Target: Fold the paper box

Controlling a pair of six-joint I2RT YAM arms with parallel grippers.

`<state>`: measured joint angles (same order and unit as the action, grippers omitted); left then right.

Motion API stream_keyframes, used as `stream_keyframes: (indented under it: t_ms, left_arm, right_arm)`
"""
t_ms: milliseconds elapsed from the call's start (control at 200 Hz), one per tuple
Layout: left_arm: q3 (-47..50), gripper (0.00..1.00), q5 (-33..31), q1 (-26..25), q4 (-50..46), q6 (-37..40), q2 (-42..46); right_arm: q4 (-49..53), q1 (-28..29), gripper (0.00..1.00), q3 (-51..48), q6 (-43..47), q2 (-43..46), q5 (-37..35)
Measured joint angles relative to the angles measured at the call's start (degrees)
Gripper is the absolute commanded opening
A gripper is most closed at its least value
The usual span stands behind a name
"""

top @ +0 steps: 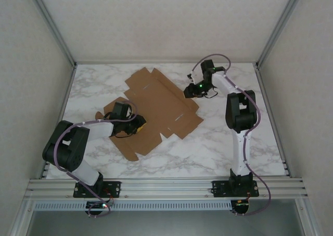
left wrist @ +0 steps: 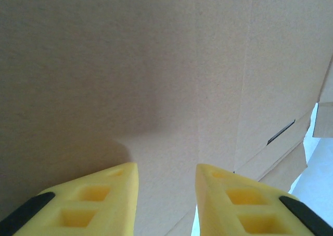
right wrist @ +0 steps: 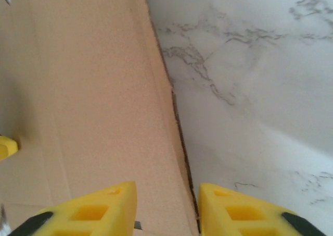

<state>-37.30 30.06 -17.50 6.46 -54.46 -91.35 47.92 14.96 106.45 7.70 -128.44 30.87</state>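
Left arm: elbow folded back toward the lower left of the top view, wrist reaching right. The left gripper (top: 138, 125) sits over the lower-left part of the paper box (top: 156, 108). Its wrist view shows the jaws partly parted, nothing pinched between them.

Right arm: stretched up the right side of the frame, wrist bent left. The right gripper (top: 189, 92) is at the sheet's right edge. Its jaws are partly parted, astride that edge. Contact cannot be determined.

The paper box is an unfolded brown blank with creases, slots and flaps. It lies diagonally, centre-left on the marble table (top: 218, 142).
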Motion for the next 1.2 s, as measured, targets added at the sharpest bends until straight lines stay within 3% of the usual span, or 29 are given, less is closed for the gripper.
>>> stream_keyframes:
  t_ms: [390,566,786,1021,1202]
  left_arm:
    - [0.0,0.33,0.0,0.09,0.61,0.0,-0.79]
    - [0.0,0.31,-0.04,0.48,0.37,0.28,-0.81]
    - [0.31,0.3,-0.04,0.9,0.22,0.66,-0.81]
    - [0.31,0.3,0.0,1.05,0.2,0.7,-0.81]
    - [0.31,0.3,0.0,1.09,0.2,0.68,-0.81]
  right_arm:
    - [0.76,2.1,0.32,0.09,1.75,0.0,-5.07]
    - [-1.18,2.38,0.73,-1.29,1.31,0.92,-9.22]
    - [-2.38,-0.79,0.82,-1.77,0.2,3.19,-9.4]
    - [-0.37,-1.2,0.8,1.75,-0.2,0.02,-2.43]
    - [1.25,1.42,0.59,2.6,-0.13,-3.85,1.09]
